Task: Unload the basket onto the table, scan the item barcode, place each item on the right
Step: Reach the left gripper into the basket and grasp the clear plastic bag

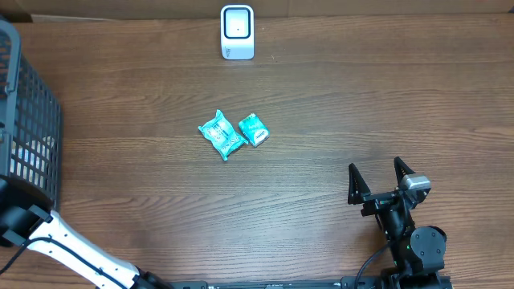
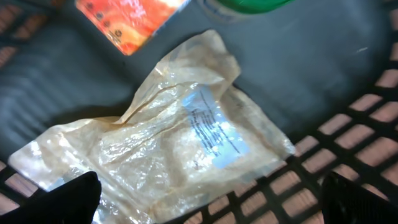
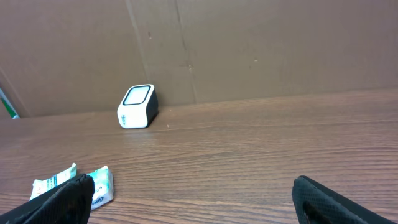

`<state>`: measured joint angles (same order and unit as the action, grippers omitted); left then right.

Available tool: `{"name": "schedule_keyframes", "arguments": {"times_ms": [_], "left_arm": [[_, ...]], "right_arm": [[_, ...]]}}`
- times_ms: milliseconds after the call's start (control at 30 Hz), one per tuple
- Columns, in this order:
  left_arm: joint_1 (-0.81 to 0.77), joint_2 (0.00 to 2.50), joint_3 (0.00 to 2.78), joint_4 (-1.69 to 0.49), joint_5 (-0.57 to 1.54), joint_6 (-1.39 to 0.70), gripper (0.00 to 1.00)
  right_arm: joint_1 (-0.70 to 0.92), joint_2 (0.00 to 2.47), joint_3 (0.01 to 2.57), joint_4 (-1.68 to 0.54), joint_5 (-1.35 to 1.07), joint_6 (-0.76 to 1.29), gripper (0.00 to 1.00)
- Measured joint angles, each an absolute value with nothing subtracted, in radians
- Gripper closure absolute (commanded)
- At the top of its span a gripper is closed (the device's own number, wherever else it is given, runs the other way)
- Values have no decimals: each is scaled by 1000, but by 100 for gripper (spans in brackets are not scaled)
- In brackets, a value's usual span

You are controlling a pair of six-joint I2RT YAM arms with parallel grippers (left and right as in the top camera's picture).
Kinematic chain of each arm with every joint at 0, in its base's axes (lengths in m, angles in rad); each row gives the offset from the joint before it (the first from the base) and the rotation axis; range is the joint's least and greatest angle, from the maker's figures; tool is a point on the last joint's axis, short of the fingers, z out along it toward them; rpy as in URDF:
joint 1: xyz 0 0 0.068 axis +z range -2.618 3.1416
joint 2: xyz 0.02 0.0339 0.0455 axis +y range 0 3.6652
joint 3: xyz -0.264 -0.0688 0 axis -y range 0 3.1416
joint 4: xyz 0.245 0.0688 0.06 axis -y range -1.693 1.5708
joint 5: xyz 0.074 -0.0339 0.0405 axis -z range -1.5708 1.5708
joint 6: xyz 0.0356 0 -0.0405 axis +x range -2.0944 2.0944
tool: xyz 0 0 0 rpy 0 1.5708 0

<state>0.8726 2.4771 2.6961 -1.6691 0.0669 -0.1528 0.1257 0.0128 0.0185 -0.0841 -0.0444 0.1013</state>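
Wooden table (image 1: 321, 120); right tool (image 1: 375, 167) wide open, empty; left tool (image 2: 214, 199) equally wide above clear pouch (image 2: 161, 143).

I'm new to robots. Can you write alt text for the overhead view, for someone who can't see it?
Two small teal packets lie side by side near the middle of a wooden table, with a white scanner at its far edge. A black mesh basket stands at the left edge, and the right hand sits open at the lower right, holding nothing.
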Motion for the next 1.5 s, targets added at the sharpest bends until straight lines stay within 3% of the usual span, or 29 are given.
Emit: {"name": "schedule_keyframes", "arguments": {"times_ms": [500,1067,1300,1333,1400,1500], "left_arm": [[818,2510,2577,-1633,25,-135,0],[761,2490,2275,-1404,-82,-140,1],[759,2461,2215,-1364,-83,-150,39],[759,2461,2215,-1364,-85,-152,50],[759,2461,2214,-1369,-91,-151,61],[754,2460,2212,-1384,-112,-153,60]], "right_arm": [[126,13,19,-84,-44,101,0],[126,13,19,-84,-44,102,0],[126,13,19,-84,-44,101,0],[126,13,19,-84,-44,102,0],[126,13,19,-84,-44,101,0],[126,13,19,-84,-44,102,0]]}}
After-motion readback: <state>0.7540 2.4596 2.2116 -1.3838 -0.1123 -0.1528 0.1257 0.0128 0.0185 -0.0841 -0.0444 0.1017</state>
